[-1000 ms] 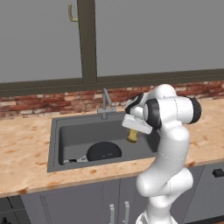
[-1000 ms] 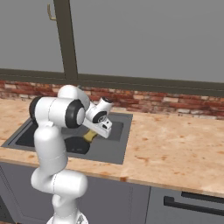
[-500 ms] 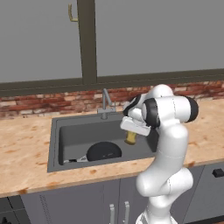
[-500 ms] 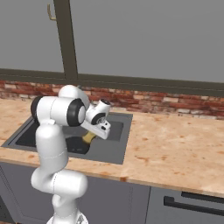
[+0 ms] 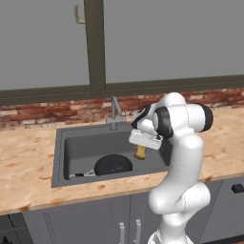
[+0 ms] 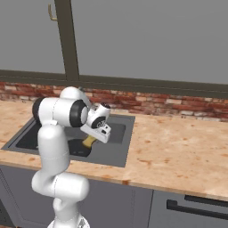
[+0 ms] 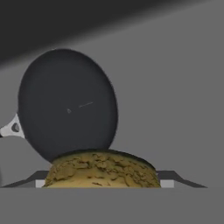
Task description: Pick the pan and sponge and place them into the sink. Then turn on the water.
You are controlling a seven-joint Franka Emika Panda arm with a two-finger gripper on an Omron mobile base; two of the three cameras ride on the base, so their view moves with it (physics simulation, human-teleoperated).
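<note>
Over the last second the white arm has carried the claw [image 5: 139,151] slightly lower and further in over the large dark grey rectangular sink [image 5: 71,147]; the yellow-olive rectangular sponge [image 5: 140,152] has gone down with it. The base views are otherwise unchanged, so the base itself has not driven.

Claw state: jaws stand wide and are closed on the sponge. In the hand view the sponge [image 7: 101,169] sits right between the two dark finger tips, spanning the gap from one to the other. It is held, not yet let go.

Meaning for the task (judgement): the flat round black pan with the short grey handle [image 5: 112,165] already lies on the sink floor, so the pan step looks done. The sponge step is in its final lowering; release is what remains, then the water.

Relative to the claw: the sponge is inside the grip. The pan lies below and ahead of the claw, just beyond the sponge in the hand view [image 7: 66,104], apart from it. The slim grey faucet [image 5: 114,110] stands above and behind the claw at the sink rim; no stream runs from it.
</note>
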